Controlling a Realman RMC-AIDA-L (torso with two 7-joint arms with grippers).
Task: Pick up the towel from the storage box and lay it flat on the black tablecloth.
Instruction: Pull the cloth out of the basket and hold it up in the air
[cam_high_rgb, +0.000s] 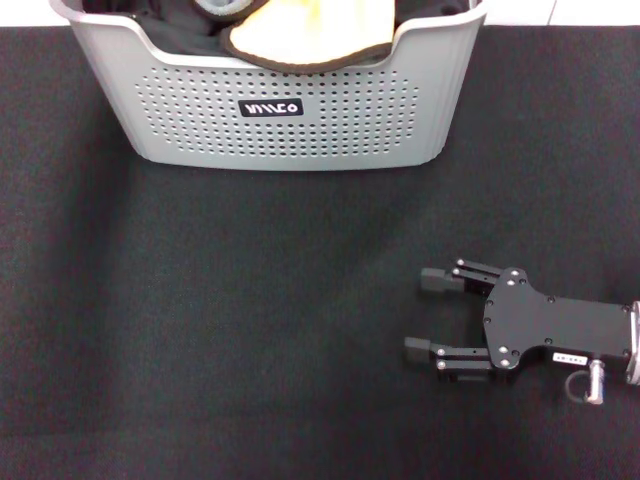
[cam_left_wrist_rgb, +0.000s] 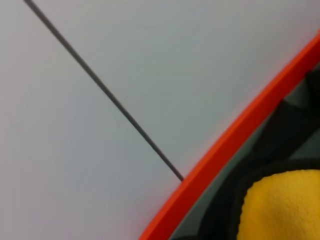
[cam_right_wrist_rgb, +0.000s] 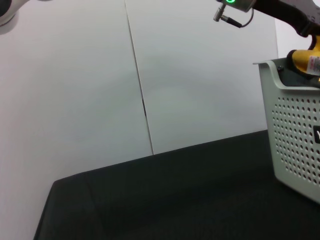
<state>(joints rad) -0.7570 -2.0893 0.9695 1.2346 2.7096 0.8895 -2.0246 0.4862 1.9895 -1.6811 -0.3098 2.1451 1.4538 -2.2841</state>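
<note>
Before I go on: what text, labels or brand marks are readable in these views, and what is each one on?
"VIILCO", as best it reads: white letters on the small black label on the front wall of the storage box; the middle letters are uncertain.
Small white sticker on the right claw body: print too small to read.
White label on the towel: blurred, unreadable.

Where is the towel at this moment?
In the head view the towel lies inside the storage box, yellow side up, near its front wall at the far middle of the black tablecloth; the open right gripper rests nearer, right.
</note>
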